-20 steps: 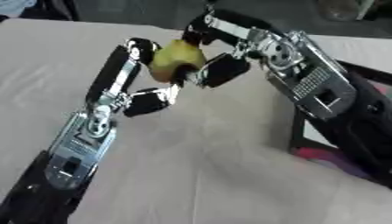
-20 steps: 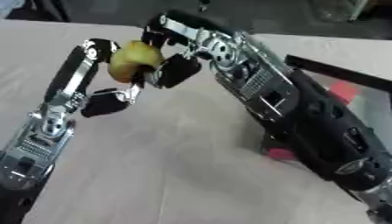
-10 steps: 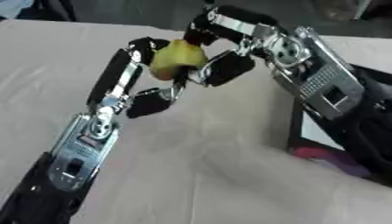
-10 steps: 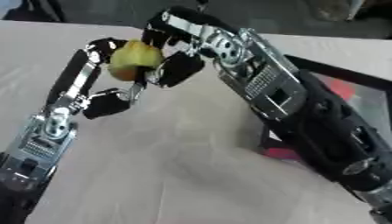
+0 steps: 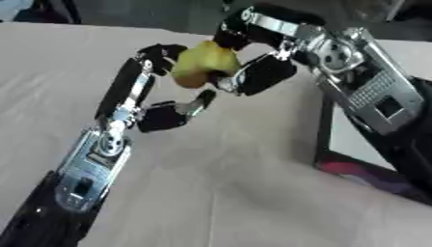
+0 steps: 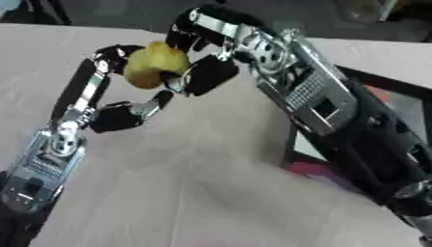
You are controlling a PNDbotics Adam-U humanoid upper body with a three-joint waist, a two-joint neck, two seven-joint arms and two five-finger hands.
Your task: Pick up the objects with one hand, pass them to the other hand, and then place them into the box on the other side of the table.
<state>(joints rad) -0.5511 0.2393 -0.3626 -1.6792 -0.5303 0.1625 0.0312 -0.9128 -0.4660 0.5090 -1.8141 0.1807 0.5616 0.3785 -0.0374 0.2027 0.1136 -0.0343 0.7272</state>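
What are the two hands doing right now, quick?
Left hand: fingers opened, letting go of the yellow fruit.
Right hand: fingers curled round the same fruit from the other side.

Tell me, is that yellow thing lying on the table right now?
No, the yellow object is up in the air, held by the right hand as the left hand lets go.

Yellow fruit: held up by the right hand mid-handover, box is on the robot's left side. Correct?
Not quite. The box sits on the robot's right, beside the right arm, as the left eye view shows. The rest holds: the yellow fruit is up in the right hand as the left hand lets go.
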